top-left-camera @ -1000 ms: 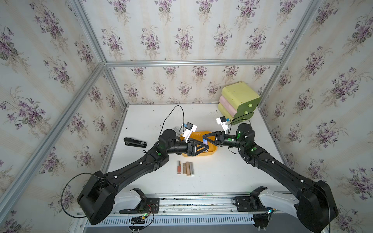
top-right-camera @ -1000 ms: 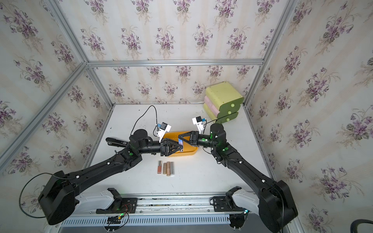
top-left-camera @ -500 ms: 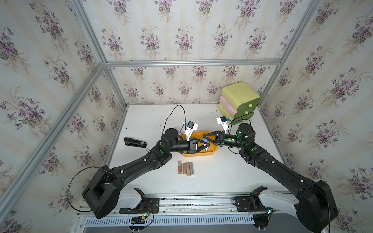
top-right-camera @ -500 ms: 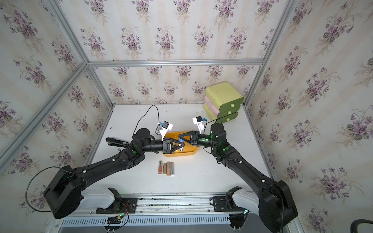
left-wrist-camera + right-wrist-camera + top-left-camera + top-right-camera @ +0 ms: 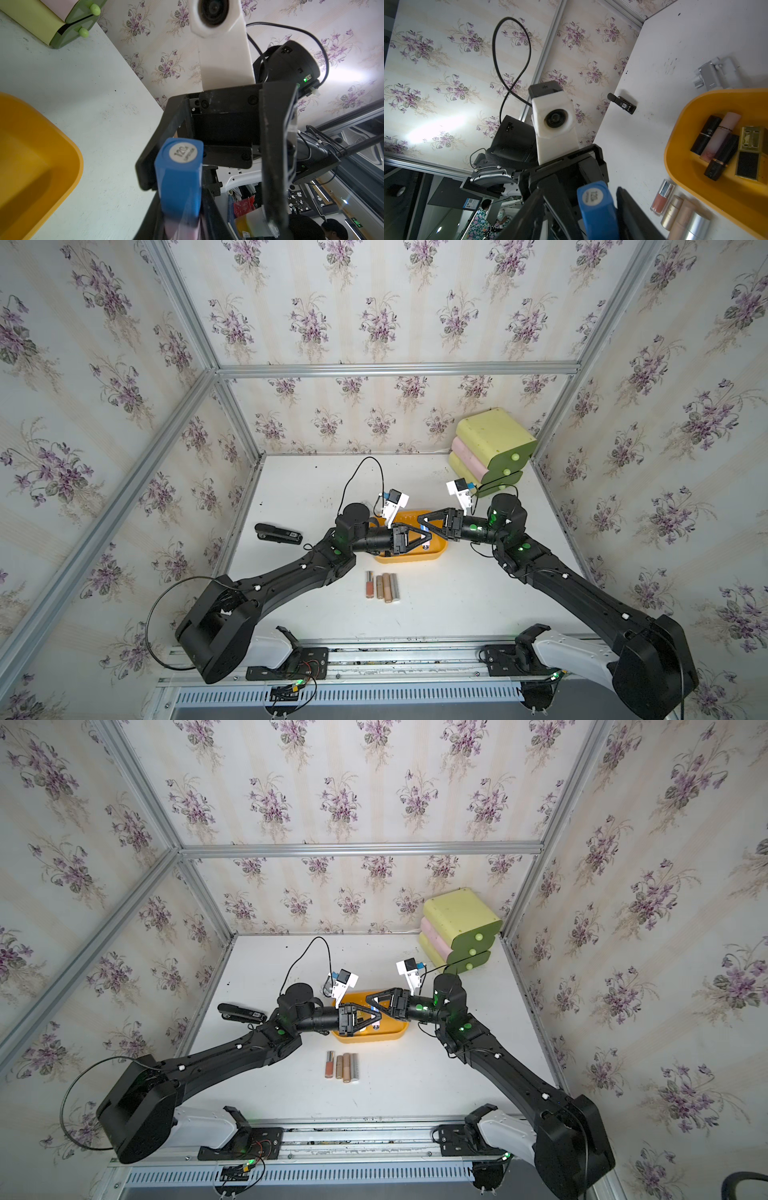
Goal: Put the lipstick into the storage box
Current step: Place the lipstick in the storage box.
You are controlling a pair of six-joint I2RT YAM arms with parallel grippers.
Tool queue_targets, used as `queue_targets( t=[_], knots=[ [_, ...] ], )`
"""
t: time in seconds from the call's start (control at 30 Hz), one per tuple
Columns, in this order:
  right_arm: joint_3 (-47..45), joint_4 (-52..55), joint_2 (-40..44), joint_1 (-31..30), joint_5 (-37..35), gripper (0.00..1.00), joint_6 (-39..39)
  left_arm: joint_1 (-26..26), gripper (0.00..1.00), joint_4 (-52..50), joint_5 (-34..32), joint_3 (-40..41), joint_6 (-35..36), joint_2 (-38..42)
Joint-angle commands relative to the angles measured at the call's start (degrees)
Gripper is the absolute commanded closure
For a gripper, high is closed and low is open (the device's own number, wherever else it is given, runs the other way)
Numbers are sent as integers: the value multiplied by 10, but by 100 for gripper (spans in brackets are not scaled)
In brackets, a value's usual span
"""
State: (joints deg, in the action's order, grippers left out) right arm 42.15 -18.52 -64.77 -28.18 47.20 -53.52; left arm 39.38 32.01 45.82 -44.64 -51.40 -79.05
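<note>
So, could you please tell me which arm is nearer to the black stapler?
Left. The left arm has its wrist close beside the stapler, at the end of the storage box facing it; the right arm is beyond the box's opposite end.

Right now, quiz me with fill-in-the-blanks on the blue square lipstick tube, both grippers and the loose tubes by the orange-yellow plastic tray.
Of the left gripper and the right gripper, only the ___ one clamps the blue square lipstick tube.
The right gripper stands ___.
___ loose tubes lie in a row beside the orange-yellow plastic tray.
Missing: left; open; four.
</note>
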Motion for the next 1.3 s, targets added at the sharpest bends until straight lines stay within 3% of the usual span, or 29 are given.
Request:
queue_targets(
  t=[0.0, 0.1, 0.2, 0.33, 0.53, 0.77, 1.27],
  knots=[
    [10, 49, 18, 9, -29, 31, 36, -2, 93, -41, -18, -20, 21, -4],
    [39, 149, 45, 20, -99, 12, 90, -2, 93, -118, -44, -41, 52, 2],
    [85, 266, 56, 21, -187, 3, 153, -2, 93, -221, -92, -67, 93, 10],
    [117, 352, 52, 21, -248, 1, 205, -2, 93, -391, -182, -124, 144, 0],
    [107, 378, 43, 20, -244, 1, 226, 12, 94, -548, -304, -192, 192, -55],
    [85, 387, 33, 21, -230, 0, 237, 28, 95, -606, -360, -231, 200, -128],
    [36, 379, 47, 21, -234, 0, 246, 28, 96, -636, -371, -329, 188, -254]
  ],
)
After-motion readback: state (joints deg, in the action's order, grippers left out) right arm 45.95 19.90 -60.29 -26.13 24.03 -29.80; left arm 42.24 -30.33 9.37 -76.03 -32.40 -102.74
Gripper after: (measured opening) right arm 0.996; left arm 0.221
